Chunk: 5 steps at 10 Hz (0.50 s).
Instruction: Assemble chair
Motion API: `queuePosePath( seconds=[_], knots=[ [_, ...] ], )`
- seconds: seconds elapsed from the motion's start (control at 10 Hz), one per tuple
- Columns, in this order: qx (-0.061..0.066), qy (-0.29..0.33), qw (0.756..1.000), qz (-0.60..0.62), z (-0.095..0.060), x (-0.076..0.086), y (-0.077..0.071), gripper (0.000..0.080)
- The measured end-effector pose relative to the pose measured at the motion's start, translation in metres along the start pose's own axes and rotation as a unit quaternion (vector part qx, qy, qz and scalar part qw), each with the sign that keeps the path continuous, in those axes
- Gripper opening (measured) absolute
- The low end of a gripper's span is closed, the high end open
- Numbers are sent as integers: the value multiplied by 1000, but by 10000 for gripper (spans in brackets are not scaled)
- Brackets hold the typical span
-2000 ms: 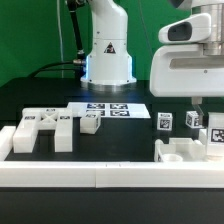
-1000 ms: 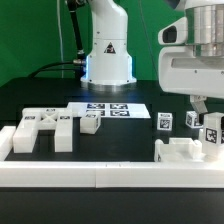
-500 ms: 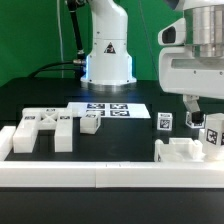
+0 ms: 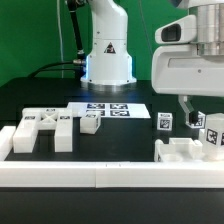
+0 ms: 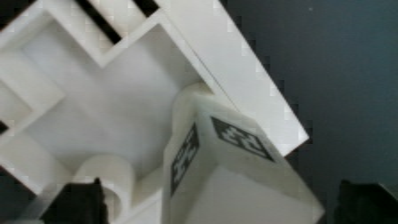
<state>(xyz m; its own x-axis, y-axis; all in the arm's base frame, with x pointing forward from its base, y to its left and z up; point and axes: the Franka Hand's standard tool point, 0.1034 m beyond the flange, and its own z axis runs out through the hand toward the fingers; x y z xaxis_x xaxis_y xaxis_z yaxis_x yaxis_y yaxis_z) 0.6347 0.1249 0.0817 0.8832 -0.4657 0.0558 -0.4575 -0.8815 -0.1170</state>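
The chair is in loose white parts. A slab-like part (image 4: 181, 152) lies at the exterior view's right, with a tagged post (image 4: 214, 136) standing by it and two small tagged blocks (image 4: 165, 122) behind. More parts (image 4: 45, 130) lie at the left. My gripper (image 4: 200, 108) hangs just above the right-hand parts. In the wrist view the gripper (image 5: 222, 205) is open. Its dark fingertips (image 5: 80, 205) stand wide on either side of a tagged white block (image 5: 231, 165), clear of it. A white framed part (image 5: 125, 90) lies beyond the block.
The marker board (image 4: 108, 110) lies flat in front of the robot base (image 4: 107, 55). A small tagged block (image 4: 90, 123) sits near its left end. A long low white border rail (image 4: 100, 175) runs along the front edge.
The gripper has stayed in place over the right-hand parts. The tagged post at the right has been turned; the other parts on the table have not moved.
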Motion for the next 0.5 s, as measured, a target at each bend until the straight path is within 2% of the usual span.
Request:
queuePosePath(
  seconds=[0.5],
  knots=[
    [-5, 2, 988, -156, 0, -1, -1, 649]
  ],
)
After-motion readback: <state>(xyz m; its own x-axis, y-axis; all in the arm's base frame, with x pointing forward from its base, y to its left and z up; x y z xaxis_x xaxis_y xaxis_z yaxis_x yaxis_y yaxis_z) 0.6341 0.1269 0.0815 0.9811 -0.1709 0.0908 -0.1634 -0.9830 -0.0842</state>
